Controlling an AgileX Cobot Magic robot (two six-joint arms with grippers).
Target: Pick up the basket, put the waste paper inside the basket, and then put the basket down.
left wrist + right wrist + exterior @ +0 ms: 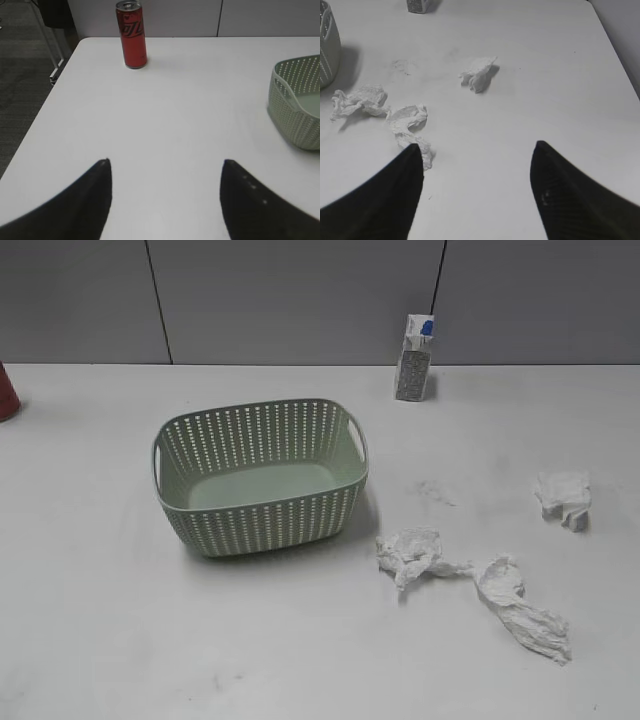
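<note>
Nearest the camera, the long twisted waste paper [470, 585] lies on the white table [100, 620], just right of the basket's front corner, with a small wad [563, 498] well apart further right. The sage-green basket [262, 477] sits upright and empty mid-table, nothing touching it, and a carton [415, 357] stands by the back wall. Both the left gripper [165, 162] and right gripper [475, 145] have their fingers spread wide over bare table, holding nothing, with a red can [132, 34] standing beyond the left one.

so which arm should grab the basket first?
Left. The basket sits just right of the open left end effector, with no paper near. The right end effector, also open, hangs over the paper.
</note>
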